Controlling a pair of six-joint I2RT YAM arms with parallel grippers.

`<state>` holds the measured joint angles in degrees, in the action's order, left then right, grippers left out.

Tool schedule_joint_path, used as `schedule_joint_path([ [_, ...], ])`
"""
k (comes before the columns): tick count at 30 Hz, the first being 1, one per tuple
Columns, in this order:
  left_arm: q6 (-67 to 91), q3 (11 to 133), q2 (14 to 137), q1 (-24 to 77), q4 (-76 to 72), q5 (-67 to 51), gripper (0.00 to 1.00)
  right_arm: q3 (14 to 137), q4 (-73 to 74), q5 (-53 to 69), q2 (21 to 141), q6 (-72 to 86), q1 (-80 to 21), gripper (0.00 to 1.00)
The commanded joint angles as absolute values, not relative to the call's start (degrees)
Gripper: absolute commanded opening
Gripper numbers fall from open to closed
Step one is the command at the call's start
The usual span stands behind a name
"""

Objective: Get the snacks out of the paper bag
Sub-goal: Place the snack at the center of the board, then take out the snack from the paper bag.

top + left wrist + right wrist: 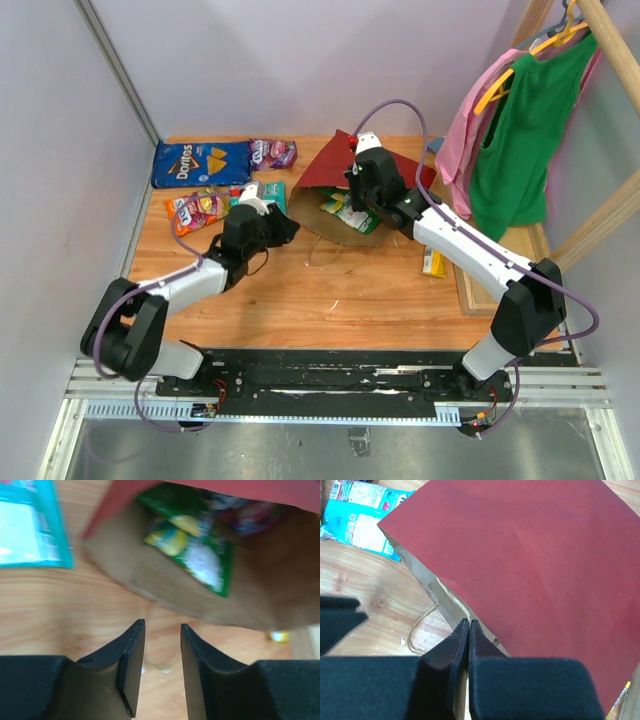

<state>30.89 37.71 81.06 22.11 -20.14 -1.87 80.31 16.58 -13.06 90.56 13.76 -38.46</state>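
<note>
We can read only "Doritos", on the blue bag (201, 163); the teal packet (357, 522) print is illegible.

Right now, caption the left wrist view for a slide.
Open left tool faces the mouth of the bag: green packet inside, teal packet outside on the table.

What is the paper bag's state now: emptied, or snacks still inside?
Not empty. The paper bag lies on its side, mouth open, and a green packet sits inside it, with another blurred packet behind.
</note>
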Motion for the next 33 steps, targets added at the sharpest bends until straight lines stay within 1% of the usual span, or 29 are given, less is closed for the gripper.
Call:
schedule_joint_path([
  [1, 42.0, 29.0, 75.7, 29.7, -39.7, 0.9, 0.42, 79.1, 16.1, -12.8, 89.4, 13.9, -39.6, 0.01],
  [3, 43.8, 27.2, 76.4, 33.3, -44.6, 2.5, 0.47, 79.1, 15.8, -12.5, 89.3, 14.1, -39.6, 0.01],
  [5, 44.1, 28.5, 79.2, 35.5, -45.5, 4.2, 0.5, 79.0, 15.8, -12.4, 89.3, 14.4, -39.6, 0.01],
  [8, 45.8, 32.5, 85.7, 36.1, -46.5, 2.2, 0.53, 78.6, 15.8, -12.8, 88.9, 14.3, -39.6, 0.01],
  [12, 51.1, 36.8, 96.5, 36.1, -55.0, -1.0, 0.59, 78.2, 15.9, -13.9, 88.1, 13.6, -39.6, 0.01],
  [19, 55.5, 45.0, 108.3, 36.1, -58.8, -0.1, 0.61, 76.8, 16.2, -14.9, 86.9, 12.4, -38.5, 0.01],
  [33, 64.1, 54.9, 120.9, 36.1, -58.6, 8.4, 0.61, 74.4, 15.3, -13.4, 84.6, 13.4, -37.4, 0.01],
])
